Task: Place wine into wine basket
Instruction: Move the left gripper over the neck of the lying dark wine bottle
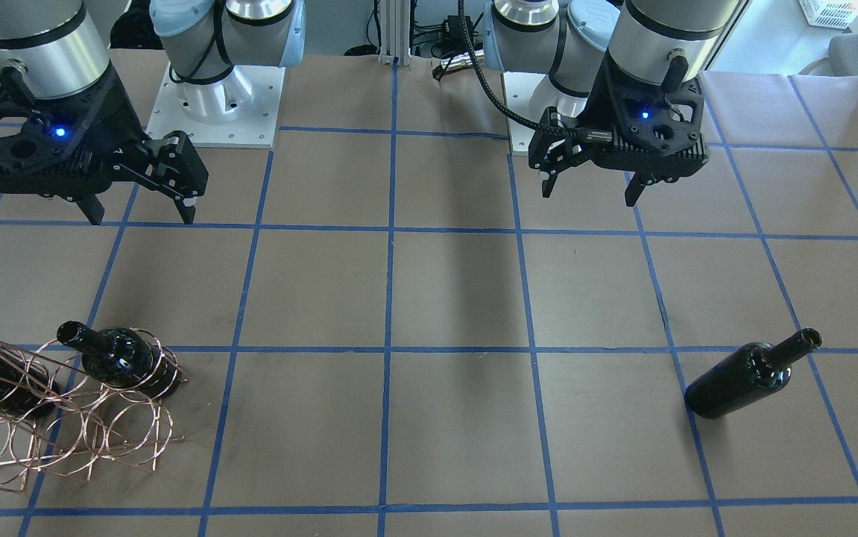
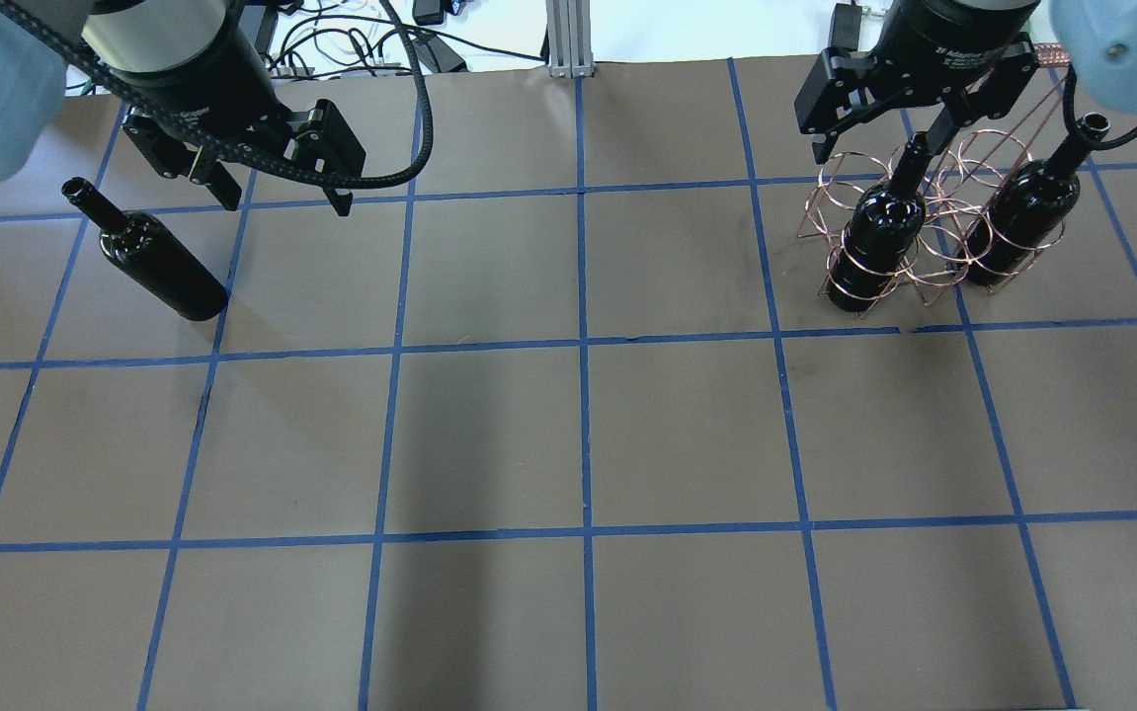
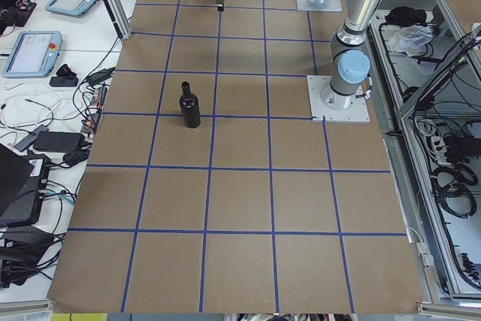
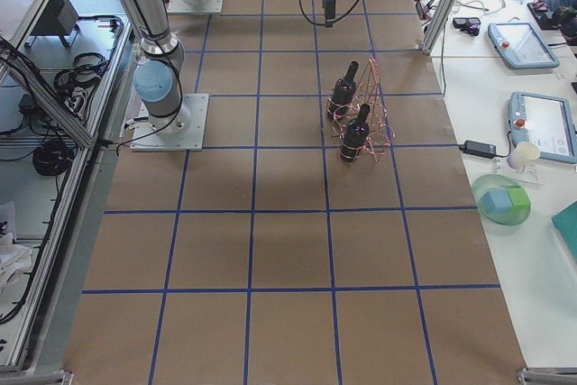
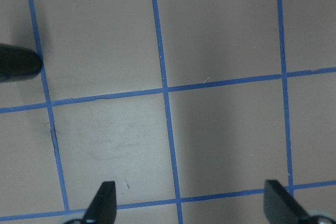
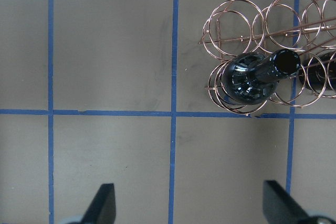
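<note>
- Brown paper covers the counter (image 2: 568, 444), ruled into large squares by blue tape (image 2: 583, 346).
- Closest to the robot, the left gripper (image 1: 589, 195) hangs above the counter on the robot's left side and points down. Its fingers (image 5: 105, 203) are spread wide with nothing between them.
- At about the same depth on the robot's right side, the right gripper (image 1: 142, 215) also points down, its fingers spread wide and empty.
- Farther out on the left side stands the wine (image 2: 158, 262). It is upright on its base, with its long axis vertical and its open mouth pointing straight up.
- The wine's base sits just beside a tape line, and the wine touches only the counter. In the left wrist view just a dark edge of it shows, off to one side of the fingers, not between them.
- Well apart from the wine, on the right side, the wine basket (image 1: 78, 436) rests on the counter just beyond the right gripper.
- One dark bottle (image 2: 874, 242) and a second dark bottle (image 2: 1017, 222) stand neck-up in separate loops of the basket, near each other.
- Farthest off, past the counter's edge, are an aluminium post (image 2: 565, 35) and cables (image 2: 430, 39).
</note>
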Action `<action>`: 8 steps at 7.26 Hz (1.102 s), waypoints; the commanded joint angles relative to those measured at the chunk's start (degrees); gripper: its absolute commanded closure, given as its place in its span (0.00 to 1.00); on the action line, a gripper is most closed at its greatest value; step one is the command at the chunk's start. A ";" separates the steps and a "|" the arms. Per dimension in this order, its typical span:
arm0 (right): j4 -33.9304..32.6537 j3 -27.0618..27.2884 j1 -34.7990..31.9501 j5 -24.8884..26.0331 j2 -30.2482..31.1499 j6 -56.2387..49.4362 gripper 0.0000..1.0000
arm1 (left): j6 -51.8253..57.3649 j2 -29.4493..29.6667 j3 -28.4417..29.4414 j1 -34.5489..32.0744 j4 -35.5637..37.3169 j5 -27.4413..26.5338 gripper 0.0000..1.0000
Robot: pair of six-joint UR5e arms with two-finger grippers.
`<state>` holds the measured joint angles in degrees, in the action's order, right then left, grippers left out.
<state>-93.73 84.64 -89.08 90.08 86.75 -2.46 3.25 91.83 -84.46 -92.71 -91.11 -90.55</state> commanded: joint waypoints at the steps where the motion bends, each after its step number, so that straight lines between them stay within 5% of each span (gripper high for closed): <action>1: -0.05 0.00 0.05 0.09 0.00 -0.17 0.00 | 0.09 -0.51 -1.05 0.16 0.06 0.20 0.00; 4: 0.04 0.00 0.05 0.09 0.00 0.09 0.00 | 2.70 -0.51 -1.67 5.83 3.92 0.20 0.00; 8: 0.04 0.00 0.05 -0.17 0.00 0.18 0.00 | 23.01 2.20 -3.60 32.99 5.06 1.08 0.00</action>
<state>-93.69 84.64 -89.02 90.08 86.75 -2.29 21.64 92.82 -87.72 -66.81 -86.57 -89.53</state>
